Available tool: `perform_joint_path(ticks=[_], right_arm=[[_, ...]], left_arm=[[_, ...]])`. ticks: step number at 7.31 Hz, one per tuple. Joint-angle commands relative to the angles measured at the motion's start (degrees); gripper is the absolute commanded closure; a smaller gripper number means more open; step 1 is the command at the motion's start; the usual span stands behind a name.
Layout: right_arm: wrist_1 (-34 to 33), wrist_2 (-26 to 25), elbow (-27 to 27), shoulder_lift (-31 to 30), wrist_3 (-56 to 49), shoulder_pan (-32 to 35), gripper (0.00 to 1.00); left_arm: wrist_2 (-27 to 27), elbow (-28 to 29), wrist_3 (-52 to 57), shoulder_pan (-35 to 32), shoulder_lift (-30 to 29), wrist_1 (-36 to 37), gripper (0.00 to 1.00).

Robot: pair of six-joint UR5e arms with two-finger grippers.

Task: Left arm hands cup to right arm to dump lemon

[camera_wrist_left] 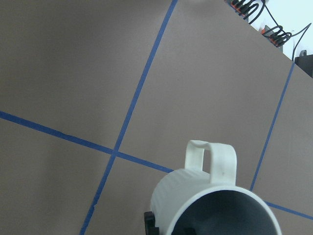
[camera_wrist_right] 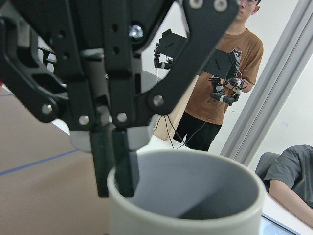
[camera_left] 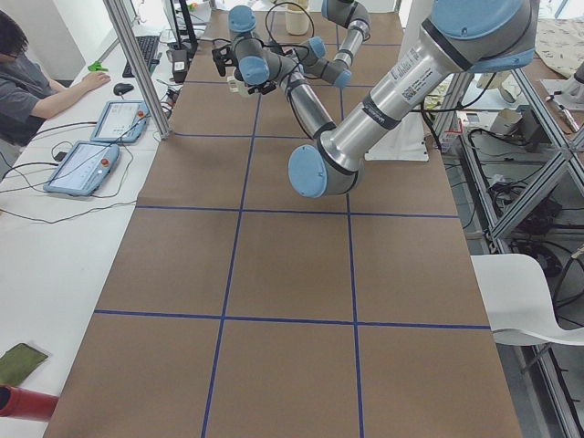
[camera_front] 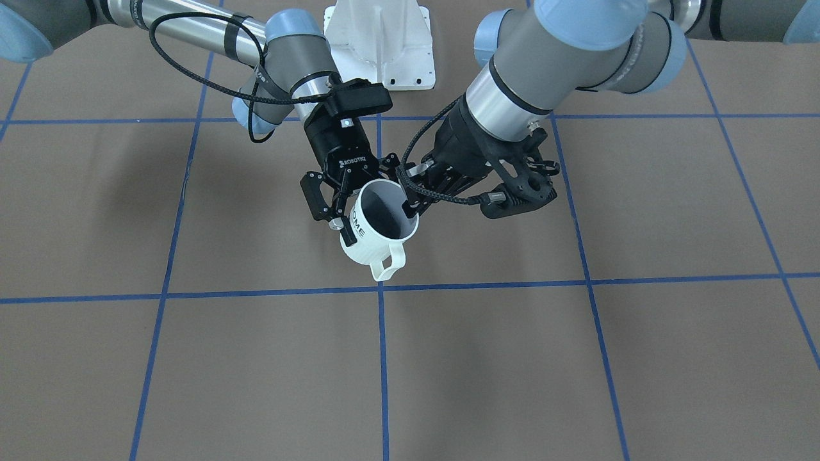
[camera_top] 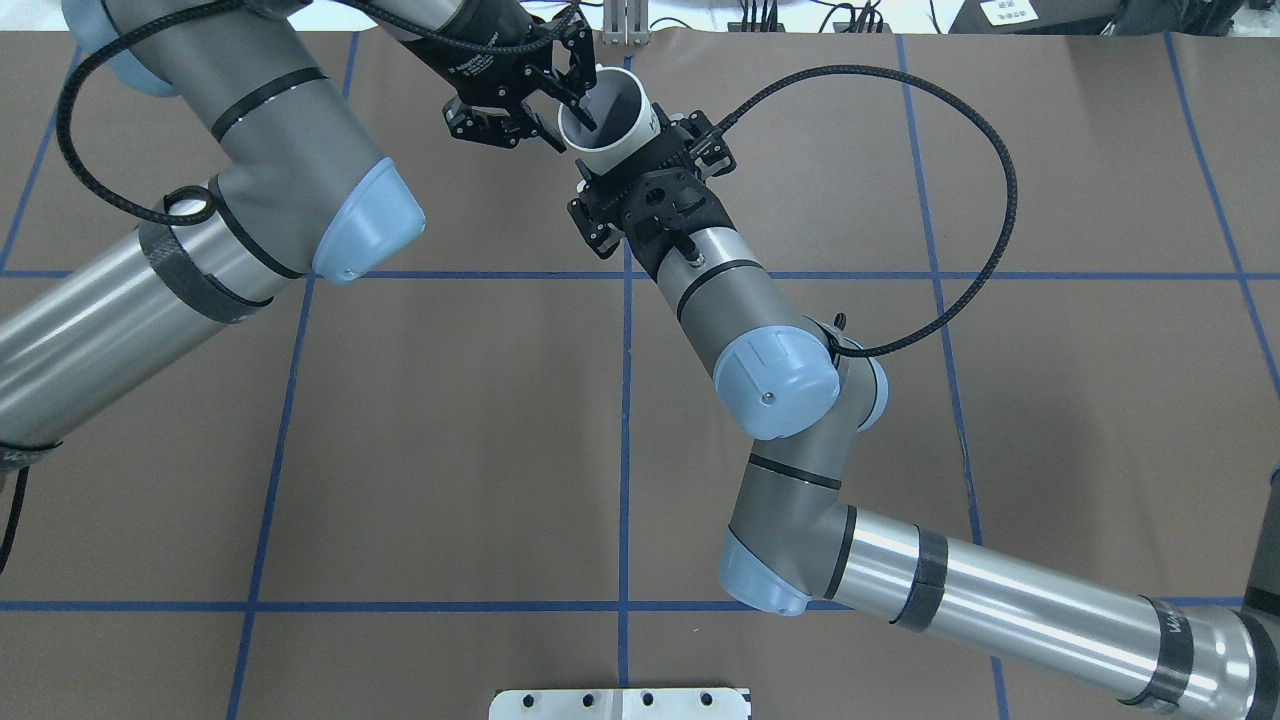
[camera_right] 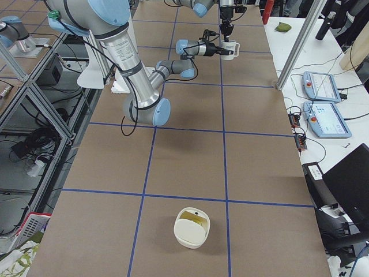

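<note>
The white cup (camera_front: 375, 248) with "HOME" lettering hangs above the table's far middle, handle toward the operators' side. My left gripper (camera_front: 408, 206) is shut on its rim, one finger inside and one outside, as the right wrist view shows with the fingers (camera_wrist_right: 122, 164) pinching the cup (camera_wrist_right: 186, 215). My right gripper (camera_front: 379, 216) comes in from the side, jaws wide apart on either side of the cup's body, one finger (camera_front: 346, 227) lying over the lettering. The overhead view shows both grippers at the cup (camera_top: 622, 140). The lemon is hidden; the cup's grey inside (camera_wrist_left: 230, 215) shows none.
A cream bowl-like container (camera_right: 191, 229) with something yellowish inside stands far off at the table's right end. Operators sit and stand along the table's far side (camera_left: 27, 82), with tablets (camera_left: 91, 160) on a white bench. The robot's white base (camera_front: 379, 45) is behind the grippers.
</note>
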Motion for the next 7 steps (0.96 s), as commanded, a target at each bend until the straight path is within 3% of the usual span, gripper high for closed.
perform_joint_path(ticks=[1,3,7], right_arm=[[0.1,-0.2,0.0,-0.3,0.0,0.0,0.01],[0.3,-0.2,0.1,-0.7,0.0,0.0,0.01],[0.2,-0.3,5.3,-4.0,0.0,-0.4,0.01]], left_arm=[[0.0,0.1,0.0,0.0,0.0,0.1,1.00],[0.1,0.1,0.0,-0.1,0.0,0.1,1.00],[0.3,0.2,0.0,-0.1,0.2,0.4,1.00]])
